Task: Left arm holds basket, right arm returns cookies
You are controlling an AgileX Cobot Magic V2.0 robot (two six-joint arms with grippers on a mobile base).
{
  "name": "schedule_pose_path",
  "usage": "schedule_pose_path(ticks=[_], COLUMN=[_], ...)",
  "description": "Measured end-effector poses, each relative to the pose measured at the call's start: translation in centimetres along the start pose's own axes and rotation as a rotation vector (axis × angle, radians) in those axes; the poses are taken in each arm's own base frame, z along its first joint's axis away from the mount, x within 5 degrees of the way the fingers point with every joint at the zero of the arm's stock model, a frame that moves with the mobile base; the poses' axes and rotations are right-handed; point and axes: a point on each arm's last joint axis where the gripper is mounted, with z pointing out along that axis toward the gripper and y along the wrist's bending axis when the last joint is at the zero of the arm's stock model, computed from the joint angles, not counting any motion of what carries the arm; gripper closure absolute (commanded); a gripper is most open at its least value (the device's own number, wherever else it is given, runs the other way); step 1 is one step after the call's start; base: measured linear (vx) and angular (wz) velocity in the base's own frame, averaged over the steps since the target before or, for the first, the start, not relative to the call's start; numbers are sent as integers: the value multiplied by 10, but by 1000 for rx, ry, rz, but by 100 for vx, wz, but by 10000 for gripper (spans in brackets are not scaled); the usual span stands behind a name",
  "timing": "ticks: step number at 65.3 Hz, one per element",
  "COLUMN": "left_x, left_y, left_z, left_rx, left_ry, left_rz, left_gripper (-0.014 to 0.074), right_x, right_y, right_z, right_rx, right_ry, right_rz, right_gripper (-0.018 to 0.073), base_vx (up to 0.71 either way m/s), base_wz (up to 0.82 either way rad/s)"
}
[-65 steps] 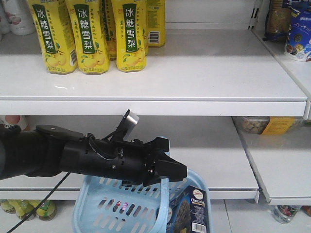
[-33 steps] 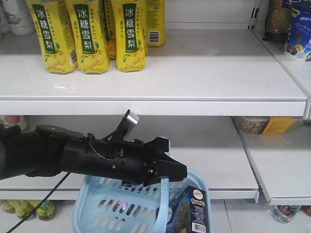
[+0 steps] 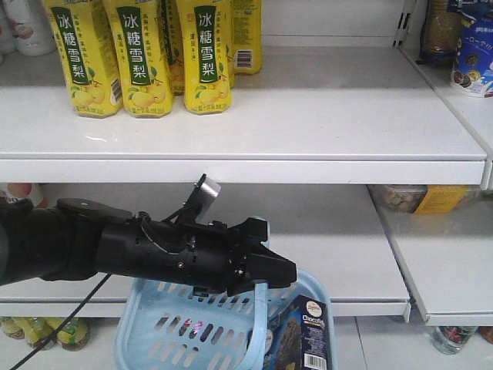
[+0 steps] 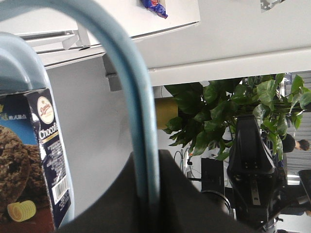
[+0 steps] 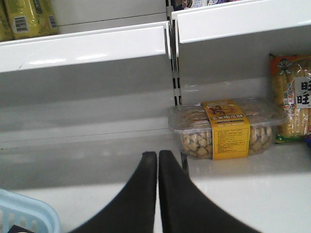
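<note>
The light blue basket [image 3: 166, 331] hangs low in the front view, below the middle shelf. My left gripper [image 3: 266, 281] is shut on its pale blue loop handle [image 3: 260, 312]. In the left wrist view the handle [image 4: 129, 92] runs down between the jaws of the left gripper [image 4: 147, 194]. The dark cookies box [image 3: 308, 339] stands upright in the basket's right end, and it also shows in the left wrist view [image 4: 29, 160]. My right gripper [image 5: 157, 154] is shut on nothing, facing the lower shelf, with a basket corner [image 5: 24, 213] at its lower left.
Yellow drink bottles [image 3: 139, 54] stand on the upper shelf [image 3: 246, 169]. A clear snack tub with a yellow label [image 5: 226, 128] sits on the lower shelf just right of the right gripper, with a snack bag [image 5: 291, 97] beyond it. A blue bag [image 3: 474, 54] is at the top right.
</note>
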Motion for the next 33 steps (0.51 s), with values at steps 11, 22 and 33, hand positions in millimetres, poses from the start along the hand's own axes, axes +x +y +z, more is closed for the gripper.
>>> schedule_pose_path(ticks=[11,22,33], left_x=[0,0,0], left_y=[0,0,0], left_z=[0,0,0], left_rx=[0,0,-1], left_ry=[0,0,1], left_rz=[0,0,1], left_gripper=[603,603,603], right_x=[0,-6,-7], right_y=[0,0,1], right_z=[0,0,-1], right_rx=[0,-5,-6], right_ry=[0,-62,-56], right_rz=[0,6,30], right_gripper=[567,567,567], base_vx=[0,0,0], base_wz=[0,0,0])
